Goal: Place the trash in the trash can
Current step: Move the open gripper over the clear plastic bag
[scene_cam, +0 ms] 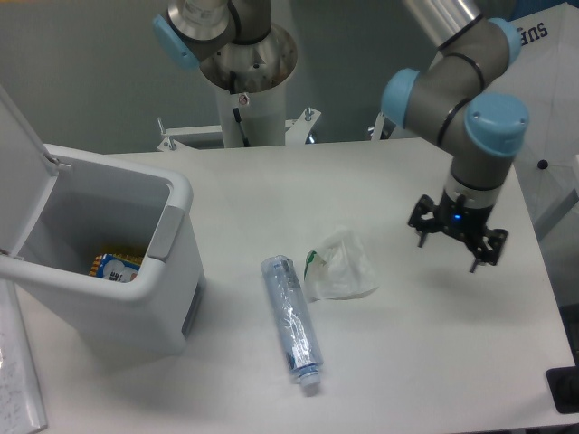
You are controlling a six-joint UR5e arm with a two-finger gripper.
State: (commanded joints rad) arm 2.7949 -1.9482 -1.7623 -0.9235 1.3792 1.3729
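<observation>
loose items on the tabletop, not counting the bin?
2: the plastic bottle lying front centre, and the trash touching its right side. A packet lies inside the trash can; more may be hidden there.

A single fixed camera covers the scene; there is no second view to overlap with it. It sits high on the near side of the bench (pixel 362 181), looking down at a steep angle toward the far edge, where the arm's base column (pixel 244 99) stands against a grey wall. The framing is fairly close: the bench fills most of the picture, its right and near edges cut across the lower right corner. The trash can (pixel 99 262) lies at the left border with its raised lid cropped by the frame. The arm enters from the top right, its upper links cropped, and the gripper (pixel 456 233) hangs inside the right half
</observation>
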